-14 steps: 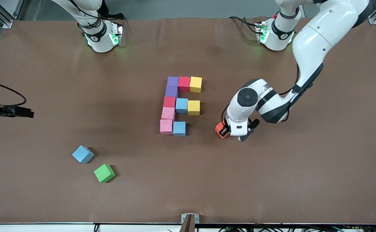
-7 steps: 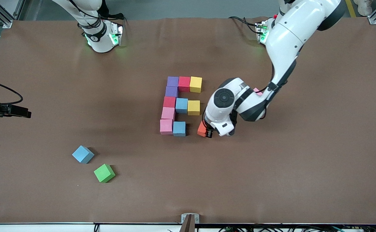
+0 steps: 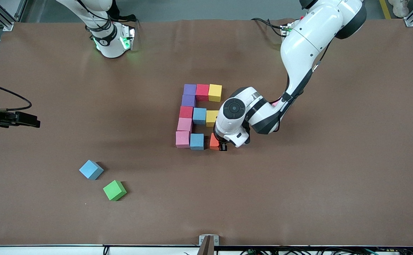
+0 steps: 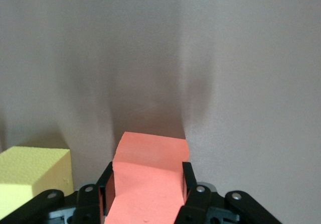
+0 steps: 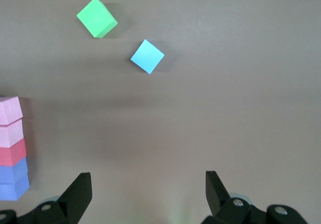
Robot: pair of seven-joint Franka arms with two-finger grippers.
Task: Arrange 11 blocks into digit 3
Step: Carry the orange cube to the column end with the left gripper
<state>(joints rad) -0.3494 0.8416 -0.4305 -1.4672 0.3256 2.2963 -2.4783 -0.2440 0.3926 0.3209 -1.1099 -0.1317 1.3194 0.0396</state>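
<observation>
Carried closer, orange block (image 3: 213, 141) now sits just beside the blue block (image 3: 197, 141).
Left pincer (image 3: 221, 145) pinches it; right pincer (image 5: 148, 196) waits spread.

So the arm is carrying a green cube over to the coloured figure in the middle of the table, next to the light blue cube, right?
Not quite: the cube held in the left end effector is orange, not green, as the left wrist view shows. The green cube lies apart on the table, nearer the front camera. The rest is right: it goes beside the light blue cube.
</observation>
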